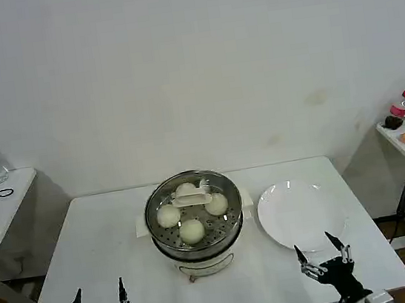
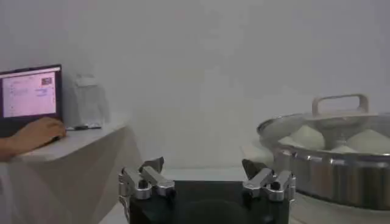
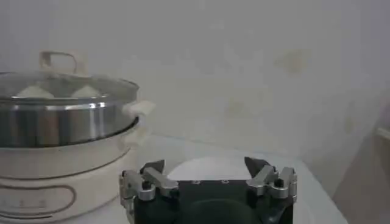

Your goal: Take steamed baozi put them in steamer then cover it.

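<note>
I count four baozi [image 1: 191,231] in my head view, all inside one steamer [image 1: 198,250], under one cover [image 1: 192,206]. Beside it I have one white plate [image 1: 301,214], and both rest on one white table [image 1: 110,246]. Two grippers show at the near edge: the left gripper [image 1: 99,299] and the right gripper [image 1: 321,249], each with two fingers spread apart. I also count two side tables, one at either edge [image 1: 0,200], and one red-capped bottle [image 1: 401,105] on the right-hand one. My left wrist view adds one laptop [image 2: 30,94] and one person's hand [image 2: 36,134].
</note>
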Controlling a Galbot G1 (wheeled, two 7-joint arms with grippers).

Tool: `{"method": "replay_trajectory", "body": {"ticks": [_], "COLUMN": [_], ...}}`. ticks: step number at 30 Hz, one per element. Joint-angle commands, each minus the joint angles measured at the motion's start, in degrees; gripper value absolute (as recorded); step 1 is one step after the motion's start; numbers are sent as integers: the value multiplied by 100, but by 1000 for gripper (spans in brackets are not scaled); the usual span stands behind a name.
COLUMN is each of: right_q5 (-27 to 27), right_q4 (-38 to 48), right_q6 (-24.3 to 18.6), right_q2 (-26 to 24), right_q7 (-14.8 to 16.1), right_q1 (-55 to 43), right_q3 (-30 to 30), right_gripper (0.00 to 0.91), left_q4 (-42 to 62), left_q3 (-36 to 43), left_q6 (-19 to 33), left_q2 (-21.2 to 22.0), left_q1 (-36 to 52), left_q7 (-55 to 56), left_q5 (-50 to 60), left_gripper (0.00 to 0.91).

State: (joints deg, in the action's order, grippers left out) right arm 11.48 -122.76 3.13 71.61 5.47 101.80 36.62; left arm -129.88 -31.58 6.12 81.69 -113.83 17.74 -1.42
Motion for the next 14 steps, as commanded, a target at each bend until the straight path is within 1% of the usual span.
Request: {"method": "replay_trajectory", "body": {"ticks": [1, 6, 10, 14], "right_q5": [-11, -21, 0, -17], "right_q4": [-136, -173, -201, -181], "right_q6": [219, 267, 248, 219], "right_q2": [-34, -22, -21, -19], "right_q7": [-109, -160, -273, -285], "right_q1": [63, 42, 44, 41], "right_q3": [-181, -169, -184, -212], "right_gripper": [907, 907, 907, 907], "left_q4": [37, 65, 55, 41], "left_q3": [-25, -22, -5, 12], "left_q6": [87, 85, 75, 71], "left_q2": [10, 12, 15, 26], "left_q1": [-121, -120, -137, -142], "left_q7": [41, 39, 29, 9], "left_q5": [-59, -42, -19, 21], "left_gripper": [907, 907, 907, 907]}}
